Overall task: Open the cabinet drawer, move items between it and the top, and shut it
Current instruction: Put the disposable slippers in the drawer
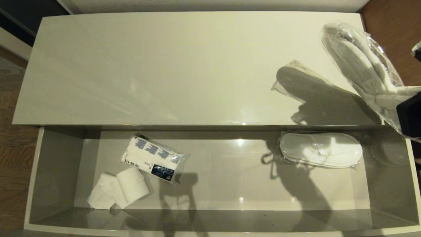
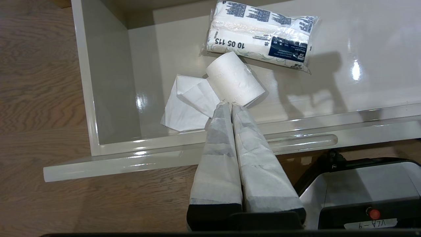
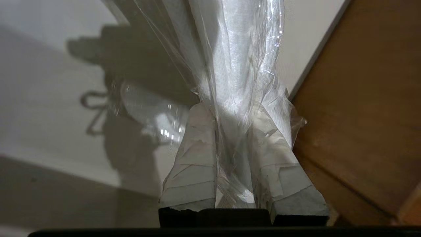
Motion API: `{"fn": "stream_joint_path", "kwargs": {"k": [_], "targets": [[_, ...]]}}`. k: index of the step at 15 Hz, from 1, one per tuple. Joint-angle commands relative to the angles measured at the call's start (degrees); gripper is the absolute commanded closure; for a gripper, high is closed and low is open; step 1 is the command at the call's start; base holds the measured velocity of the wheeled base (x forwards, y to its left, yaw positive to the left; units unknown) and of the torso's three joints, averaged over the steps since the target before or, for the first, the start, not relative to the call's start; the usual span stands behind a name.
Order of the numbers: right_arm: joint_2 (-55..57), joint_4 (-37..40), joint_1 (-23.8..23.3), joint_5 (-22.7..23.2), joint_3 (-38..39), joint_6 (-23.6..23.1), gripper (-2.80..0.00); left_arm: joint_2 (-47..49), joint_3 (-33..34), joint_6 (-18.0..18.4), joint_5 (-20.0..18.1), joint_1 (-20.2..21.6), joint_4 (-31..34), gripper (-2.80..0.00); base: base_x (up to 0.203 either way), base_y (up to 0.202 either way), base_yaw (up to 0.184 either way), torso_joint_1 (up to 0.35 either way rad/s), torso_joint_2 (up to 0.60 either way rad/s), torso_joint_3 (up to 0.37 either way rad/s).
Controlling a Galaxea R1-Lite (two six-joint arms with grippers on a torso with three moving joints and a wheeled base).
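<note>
The right gripper (image 3: 230,131) clamps a plastic-wrapped slipper pair (image 1: 360,67) by one end and holds it in the air over the right end of the glossy cream cabinet top (image 1: 164,65), the bundle jutting away from the fingers and throwing a dark shadow on the surface beneath. In the right wrist view its taped fingers (image 3: 194,164) pinch the crinkled clear wrap between them, with brown wooden furniture (image 3: 361,115) just to one side. Below and nearer the robot than this gripper, the cabinet drawer (image 1: 56,171) stands pulled fully open. A second wrapped slipper pair (image 1: 320,150) lies flat at its right end, close under the held bundle. Well away toward the drawer's left end rest a printed pack of tissues (image 1: 153,158) and, touching it, a white paper roll (image 1: 131,185) with its loose tail spread beside it. The left gripper (image 2: 230,108) hangs over the drawer's front edge just short of the roll, fingers pressed together and empty, above the wood floor (image 2: 39,82).
</note>
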Motion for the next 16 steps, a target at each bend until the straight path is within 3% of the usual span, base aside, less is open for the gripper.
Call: {"fn": "stream_joint_path", "kwargs": {"k": [1, 5, 8, 16], "targets": [[-7.52, 8.34, 2.24, -0.08, 0.01, -0.42, 0.00, -0.03, -0.01, 0.09, -0.02, 0.02, 0.00, 0.00, 0.000, 0.000, 0.000, 0.000, 0.00, 0.000], [-15.39, 20.50, 5.03, -0.04, 1.60, -1.04, 0.00, -0.03, 0.00, 0.09, 0.05, 0.02, 0.00, 0.00, 0.000, 0.000, 0.000, 0.000, 0.00, 0.000], [-20.30, 25.14, 5.97, 1.56, 7.51, -2.24, 0.00, -0.03, 0.04, 0.00, -0.02, 0.02, 0.00, 0.00, 0.000, 0.000, 0.000, 0.000, 0.00, 0.000], [-26.42, 21.66, 6.75, 3.48, 29.37, -2.70, 0.00, -0.03, -0.01, 0.09, 0.07, 0.02, -0.09, 0.00, 0.000, 0.000, 0.000, 0.000, 0.00, 0.000]]}}
